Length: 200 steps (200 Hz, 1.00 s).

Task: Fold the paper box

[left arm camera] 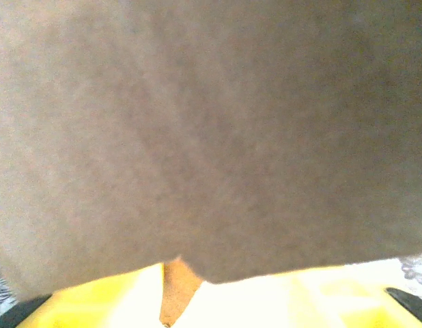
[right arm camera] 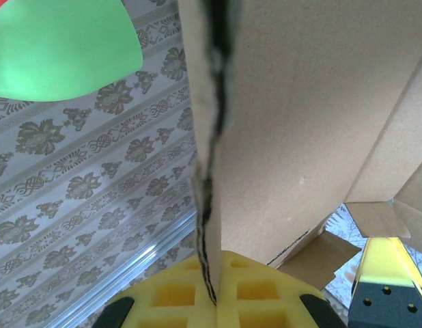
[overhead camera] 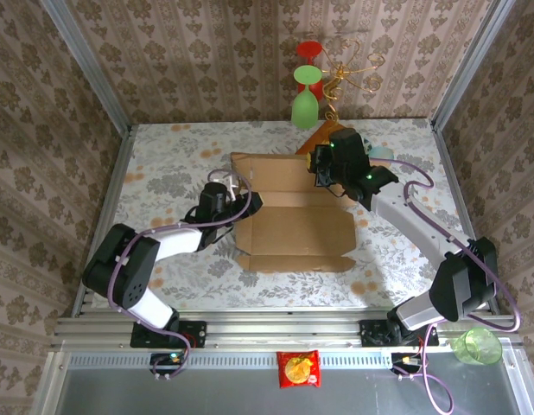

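The paper box (overhead camera: 293,226) lies flat in the middle of the table, a brown cardboard sheet with its far panel and side flaps raised. My right gripper (overhead camera: 323,173) is at the far right corner, shut on the edge of an upright flap. In the right wrist view that flap's edge (right arm camera: 209,171) runs down between the closed yellow pads (right arm camera: 214,290). My left gripper (overhead camera: 235,197) is at the box's left edge. In the left wrist view cardboard (left arm camera: 211,137) covers the lens, and a sliver of it sits between the yellow pads (left arm camera: 173,301); their grip is unclear.
A gold wire stand (overhead camera: 353,73) on a wooden slab (overhead camera: 317,138) holds a green glass (overhead camera: 304,108) and a red one (overhead camera: 308,50) just behind the box. The green glass (right arm camera: 61,48) is close to my right gripper. A green cup (overhead camera: 477,346) and a snack packet (overhead camera: 297,369) lie off the table's near edge.
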Available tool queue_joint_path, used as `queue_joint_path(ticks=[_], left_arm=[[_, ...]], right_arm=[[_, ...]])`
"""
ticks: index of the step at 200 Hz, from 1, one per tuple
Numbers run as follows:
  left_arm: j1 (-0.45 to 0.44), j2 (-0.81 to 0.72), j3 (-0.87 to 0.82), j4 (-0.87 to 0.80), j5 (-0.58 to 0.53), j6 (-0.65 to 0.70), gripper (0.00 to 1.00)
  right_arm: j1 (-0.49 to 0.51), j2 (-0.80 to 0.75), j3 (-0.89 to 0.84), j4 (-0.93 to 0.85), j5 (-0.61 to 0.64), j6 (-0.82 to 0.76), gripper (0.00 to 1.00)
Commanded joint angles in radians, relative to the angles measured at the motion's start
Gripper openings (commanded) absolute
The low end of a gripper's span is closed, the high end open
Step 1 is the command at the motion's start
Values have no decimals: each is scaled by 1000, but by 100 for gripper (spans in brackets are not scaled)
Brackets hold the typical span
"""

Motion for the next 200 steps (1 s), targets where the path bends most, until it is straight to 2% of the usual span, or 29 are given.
queue_joint_path(ticks=[1, 32, 50, 75, 127, 155, 164, 187, 200], left_arm=[[-16, 26, 56, -107, -42, 67, 45], [-29, 63, 81, -114, -41, 71, 44], [-38, 34, 81, -129, -53, 74, 44], [-42, -89, 60, -205, -86, 81, 50], [-25, -423, -10, -493, -108, 49, 59], [80, -638, -27, -628, -89, 43, 59], [165, -675, -24, -659, -57, 55, 57], [336, -672, -18, -687, 46, 92, 50], [403, -632, -7, -673, 89, 114, 46]], right_arm=[[5, 4, -12, 28, -28, 26, 0], [10, 3, -36, 47, -28, 23, 0], [5, 0, -53, 72, -14, -20, 0], [-6, 6, -85, 151, -1, -126, 0], [-13, 31, -198, 326, -1, -240, 0], [-20, 31, -238, 397, -21, -317, 0], [-20, 29, -255, 411, -27, -328, 0], [-24, 24, -296, 442, -42, -363, 0], [-31, 27, -319, 466, -64, -376, 0]])
